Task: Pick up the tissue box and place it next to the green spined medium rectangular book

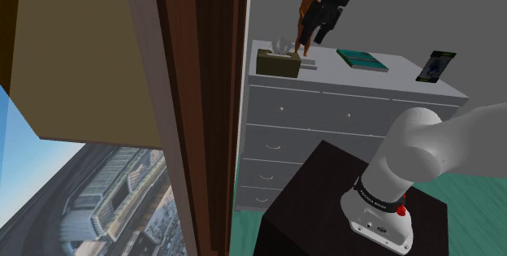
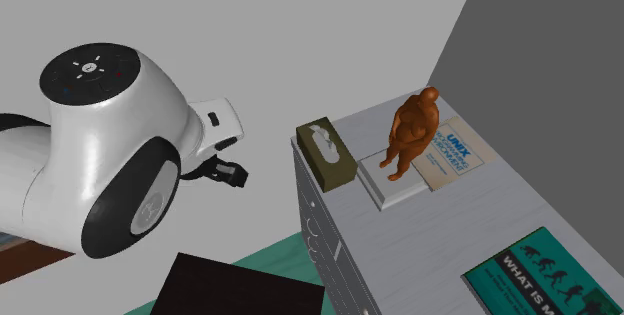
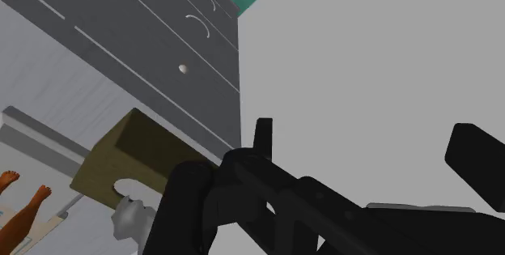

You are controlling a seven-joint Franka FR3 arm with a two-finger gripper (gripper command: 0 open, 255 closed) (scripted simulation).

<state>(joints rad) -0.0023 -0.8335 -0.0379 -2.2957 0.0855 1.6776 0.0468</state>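
Brown wood door frame [image 1: 207, 108] is seen along the shoulder view's left, w/ a grey wall behind. A pale grey chest of drawers [image 1: 349, 112] is set against that wall, on a green floor [image 1: 244, 230]. The white Franka arm [image 1: 422, 157] is raised from its dark box-shaped stand [image 1: 357, 206] in front of the chest.

On the chest top, a flat teal-covered rectangular book [image 1: 362, 59] is laid near the middle. A dark, green-edged flat item [image 1: 436, 66] is placed further to the shoulder view's right. A beige book marked UNIX [image 2: 455, 151] is laid just beside the white base of a brown human figurine [image 2: 412, 131].

The olive-green tissue box [image 1: 279, 62], w/ a white tissue sticking up, is stood at the chest's corner on the shoulder view's left. It is near the figurine's base and well apart from the teal book.

The all-black two-finger gripper [image 3: 368, 140] is held in the air, higher than the chest top and clear of the box. Its fingers are spread wide, w/ nothing btwn them.
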